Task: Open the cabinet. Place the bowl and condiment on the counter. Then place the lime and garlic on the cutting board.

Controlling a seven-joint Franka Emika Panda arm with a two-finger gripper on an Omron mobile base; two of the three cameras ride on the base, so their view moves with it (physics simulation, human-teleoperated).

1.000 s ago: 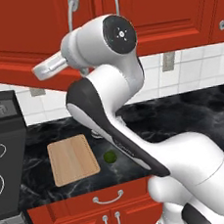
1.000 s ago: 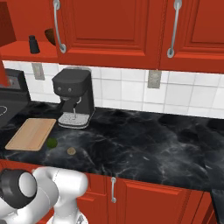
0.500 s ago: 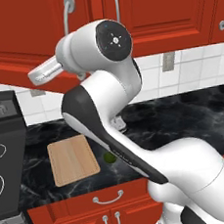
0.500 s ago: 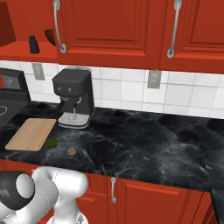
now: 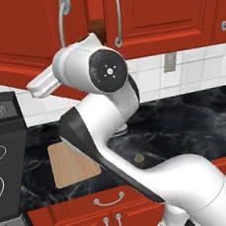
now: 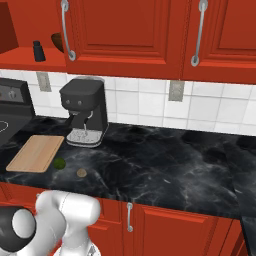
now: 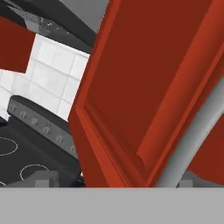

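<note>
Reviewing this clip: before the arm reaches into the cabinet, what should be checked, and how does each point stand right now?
1. Cabinet opened: ok. The left door is swung out; the right door is shut.
2. Gripper let go: ok, its tips stand wide apart. Whether it is clear of the handle beside it: cannot tell.
3. Condiment reachable: ok, upright on the exposed shelf.
4. Bowl reachable: not ok, partly behind the shut right door.
5. Cutting board free: ok, bare.
6. Lime and garlic placed: not ok, both lie on the counter beside the board.
</note>
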